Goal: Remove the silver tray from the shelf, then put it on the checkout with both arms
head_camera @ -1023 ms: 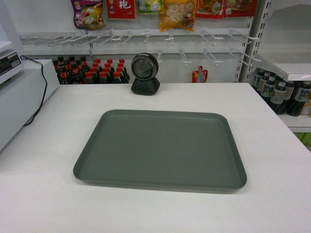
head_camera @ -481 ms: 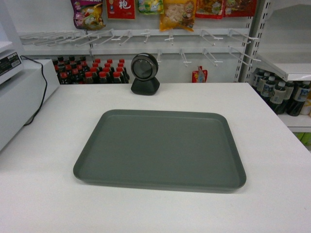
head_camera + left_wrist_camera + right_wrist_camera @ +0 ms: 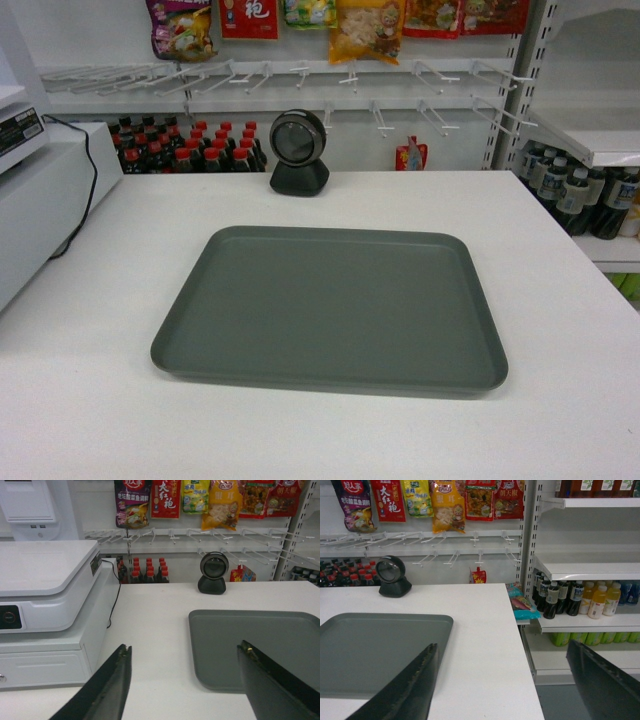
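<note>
checkout: fills the lower frame, white and flat.
silver tray: lies flat at the centre of the checkout, held by nothing; placement looks done.
left gripper: fingers spread wide, holding nothing, back in front of the tray.
right gripper: wide apart, holding nothing, back in front of the tray.
risk: a low finger could catch the rim and slide the tray.
scanner: upper centre, behind the tray, apart from it.
cash register: left side of the left wrist view.

White register at left, snack packets above red-capped bottles.
</note>
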Motion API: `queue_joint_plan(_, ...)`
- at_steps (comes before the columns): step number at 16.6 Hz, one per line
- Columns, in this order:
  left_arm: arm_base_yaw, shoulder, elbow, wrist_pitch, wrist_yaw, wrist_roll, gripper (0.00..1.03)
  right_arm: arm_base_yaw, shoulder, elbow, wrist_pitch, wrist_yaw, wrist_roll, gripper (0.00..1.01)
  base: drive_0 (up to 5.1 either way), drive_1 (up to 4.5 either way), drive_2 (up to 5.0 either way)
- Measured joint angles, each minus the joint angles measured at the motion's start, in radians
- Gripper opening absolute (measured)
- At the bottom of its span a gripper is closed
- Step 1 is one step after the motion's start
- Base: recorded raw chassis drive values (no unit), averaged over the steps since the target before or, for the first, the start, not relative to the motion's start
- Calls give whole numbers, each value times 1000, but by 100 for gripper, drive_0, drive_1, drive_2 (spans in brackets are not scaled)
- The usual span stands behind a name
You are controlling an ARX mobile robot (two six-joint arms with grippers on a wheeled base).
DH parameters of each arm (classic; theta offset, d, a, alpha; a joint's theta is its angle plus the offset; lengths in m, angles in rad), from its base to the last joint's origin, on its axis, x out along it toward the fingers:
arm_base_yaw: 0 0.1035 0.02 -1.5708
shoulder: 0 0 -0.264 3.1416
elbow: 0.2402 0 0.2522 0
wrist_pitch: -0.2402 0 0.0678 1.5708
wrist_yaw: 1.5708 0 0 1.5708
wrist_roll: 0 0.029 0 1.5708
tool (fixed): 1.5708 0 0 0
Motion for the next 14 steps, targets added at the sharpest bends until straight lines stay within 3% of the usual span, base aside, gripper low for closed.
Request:
queue_joint_plan(2,0,0,0,0,0,0,90,0,0,0,0,0,0,100,0,0,0)
queue_joint_plan(3,0,0,0,0,0,0,100,0,0,0,0,0,0,98,0,0,0)
queue_joint_plan(14,0,0,0,0,0,0,98,0,0,0,0,0,0,98,0,0,0)
